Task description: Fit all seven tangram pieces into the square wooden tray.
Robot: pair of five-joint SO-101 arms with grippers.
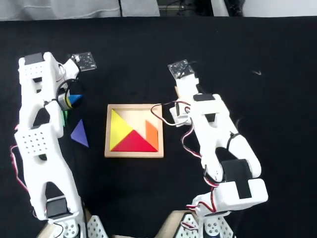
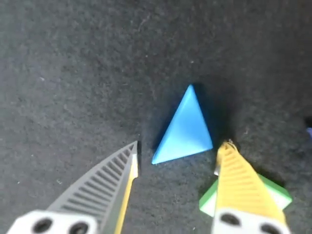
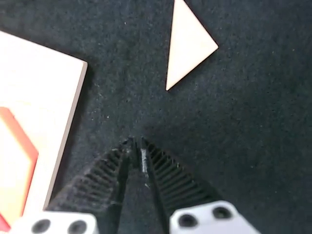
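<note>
Black tabletop (image 1: 247, 49): left of the tray (image 1: 133, 155), our left claw (image 2: 180, 145) gapes astride the blue triangle (image 2: 185, 129) to grip; right claw (image 3: 136, 142) closed.

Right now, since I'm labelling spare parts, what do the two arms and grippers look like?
The left arm and right arm are white plastic with black servo blocks and looping red cables. The left arm has a perforated panel. The left gripper has ribbed fingers, grey and yellow; the right gripper has black ones on white bases.
</note>
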